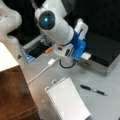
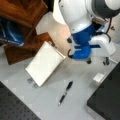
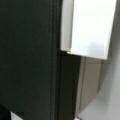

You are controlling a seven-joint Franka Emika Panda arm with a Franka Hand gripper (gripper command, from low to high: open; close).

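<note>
Hovers with gripper [image 1: 84, 55] at box [image 1: 105, 53] edge, jaw state untellable, well apart from pen [image 1: 93, 90] lying lengthwise along a front view's left-right, near notepad [image 1: 67, 101].

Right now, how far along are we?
Done: nothing evident. The notepad and pen lie apart on the table, untouched. In hand: nothing visibly gripped; the gripper hangs beside the black box, near a small white block.

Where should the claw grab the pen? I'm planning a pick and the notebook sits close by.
Grip the pen across the middle of its barrel, coming straight down from above. It lies flat on the grey table, slim and long, clear of the notebook, so its two long sides are free for the fingers, probably.
</note>
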